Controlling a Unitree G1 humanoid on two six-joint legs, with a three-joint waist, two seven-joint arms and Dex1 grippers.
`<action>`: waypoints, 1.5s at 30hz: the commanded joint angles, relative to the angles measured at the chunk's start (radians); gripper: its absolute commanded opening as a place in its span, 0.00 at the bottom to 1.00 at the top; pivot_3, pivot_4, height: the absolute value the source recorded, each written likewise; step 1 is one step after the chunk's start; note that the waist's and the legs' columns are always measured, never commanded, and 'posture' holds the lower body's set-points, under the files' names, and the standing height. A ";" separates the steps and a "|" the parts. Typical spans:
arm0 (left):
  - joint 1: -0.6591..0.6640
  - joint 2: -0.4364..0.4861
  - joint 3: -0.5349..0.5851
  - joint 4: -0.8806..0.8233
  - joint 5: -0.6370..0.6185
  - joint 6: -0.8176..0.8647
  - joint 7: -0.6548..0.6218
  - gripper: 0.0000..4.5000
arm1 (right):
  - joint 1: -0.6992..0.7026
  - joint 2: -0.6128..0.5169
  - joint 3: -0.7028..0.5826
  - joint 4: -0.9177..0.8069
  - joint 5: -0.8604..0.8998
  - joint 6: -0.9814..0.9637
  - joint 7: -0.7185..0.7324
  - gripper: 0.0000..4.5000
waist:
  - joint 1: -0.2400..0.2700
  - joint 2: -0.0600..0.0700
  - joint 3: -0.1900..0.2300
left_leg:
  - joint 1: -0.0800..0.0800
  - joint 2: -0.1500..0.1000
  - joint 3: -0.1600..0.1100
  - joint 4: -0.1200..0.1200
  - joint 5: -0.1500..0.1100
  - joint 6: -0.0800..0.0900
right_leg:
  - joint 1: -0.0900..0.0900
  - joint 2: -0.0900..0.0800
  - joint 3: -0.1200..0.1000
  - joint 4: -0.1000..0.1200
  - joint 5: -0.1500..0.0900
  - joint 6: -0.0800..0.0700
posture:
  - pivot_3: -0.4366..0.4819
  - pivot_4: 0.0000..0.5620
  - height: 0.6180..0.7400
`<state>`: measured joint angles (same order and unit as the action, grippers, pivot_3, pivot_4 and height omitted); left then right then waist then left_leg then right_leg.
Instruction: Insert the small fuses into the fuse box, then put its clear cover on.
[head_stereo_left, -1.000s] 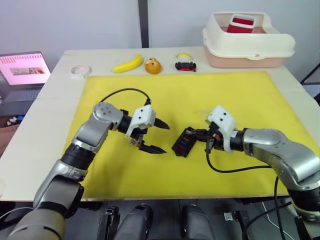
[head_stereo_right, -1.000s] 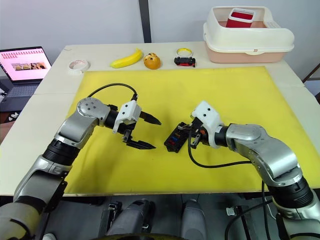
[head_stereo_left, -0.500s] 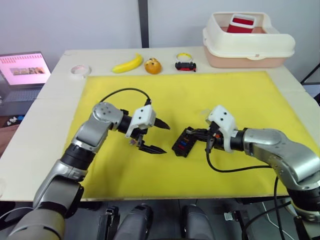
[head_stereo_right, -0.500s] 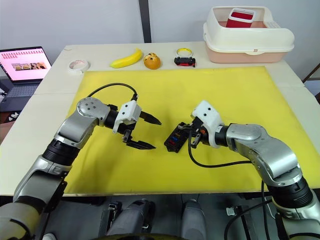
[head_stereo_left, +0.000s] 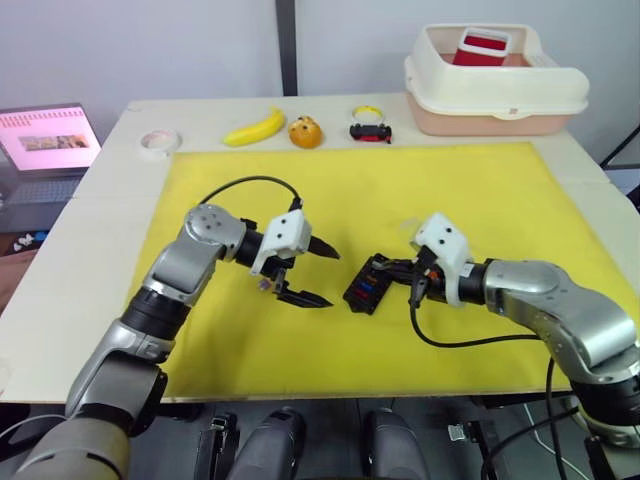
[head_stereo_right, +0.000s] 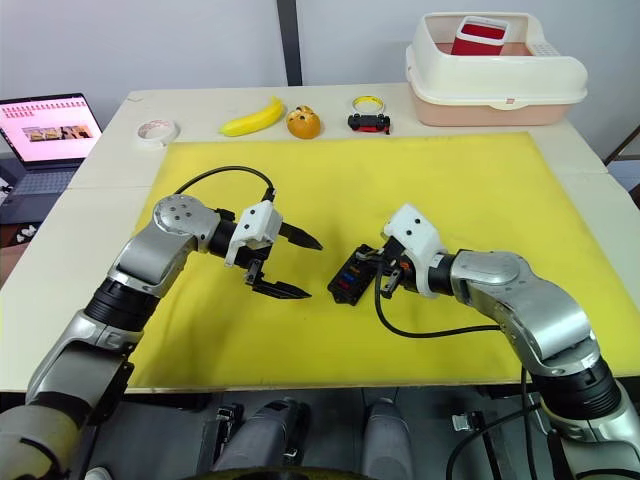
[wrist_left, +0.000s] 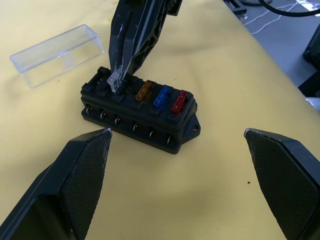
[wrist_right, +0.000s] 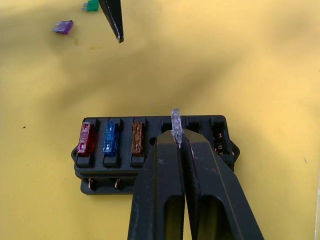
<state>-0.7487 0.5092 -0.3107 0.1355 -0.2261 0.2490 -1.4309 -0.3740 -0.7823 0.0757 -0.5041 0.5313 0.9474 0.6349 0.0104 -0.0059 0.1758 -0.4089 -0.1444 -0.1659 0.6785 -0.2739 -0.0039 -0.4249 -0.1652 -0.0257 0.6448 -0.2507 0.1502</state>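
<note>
The black fuse box (wrist_left: 140, 112) lies on the yellow mat (head_stereo_left: 450, 190), between my two grippers. Red, blue and amber small fuses sit in one row of it (wrist_right: 109, 138). My right gripper (wrist_right: 177, 137) is shut on a clear-grey fuse (wrist_right: 175, 124), held just over the slot next to the amber one. My left gripper (head_stereo_left: 325, 277) hangs open a little to the left of the box, holding nothing. The clear cover (wrist_left: 57, 54) lies on the mat just behind the box. A purple fuse (wrist_right: 62, 26) and a green fuse (wrist_right: 90, 5) lie loose near the left gripper.
Along the table's far edge stand a cream tub (head_stereo_left: 495, 90) holding a red object, a banana (head_stereo_left: 255, 127), an orange item (head_stereo_left: 306, 131), a small red-black item (head_stereo_left: 371, 131) and a tape roll (head_stereo_left: 160, 141). A laptop (head_stereo_left: 50, 140) sits at the left.
</note>
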 joint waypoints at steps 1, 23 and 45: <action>-0.002 0.009 -0.001 -0.025 0.005 -0.014 -0.001 0.99 | 0.000 0.008 0.004 -0.022 -0.003 -0.002 0.005 0.00 | 0.000 0.000 0.000 | 0.000 0.000 0.000 0.000 0.000 0.000 | 0.000 0.000 0.000 0.000 0.000 0.000 | 0.48 0.27 1.00; 0.001 0.007 -0.008 -0.021 0.009 -0.019 0.002 0.99 | -0.025 0.007 -0.040 -0.061 0.027 0.028 0.005 0.00 | 0.000 0.000 0.000 | 0.000 0.000 0.000 0.000 0.000 0.000 | 0.000 0.000 0.000 0.000 0.000 0.000 | 0.48 0.27 1.00; 0.008 0.007 -0.008 -0.023 0.010 -0.018 0.009 0.99 | -0.008 0.012 -0.049 -0.070 0.047 0.045 -0.006 0.00 | 0.000 0.000 0.000 | 0.000 0.000 0.000 0.000 0.000 0.000 | 0.000 0.000 0.000 0.000 0.000 0.000 | 0.48 0.27 1.00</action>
<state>-0.7425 0.5093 -0.3297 0.1356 -0.2091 0.2469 -1.4223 -0.3798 -0.7749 0.0553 -0.5466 0.5719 0.9971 0.6325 0.0106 -0.0059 0.1758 -0.4089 -0.1444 -0.1659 0.6788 -0.2739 -0.0039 -0.4249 -0.1653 -0.0257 0.6450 -0.2507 0.1502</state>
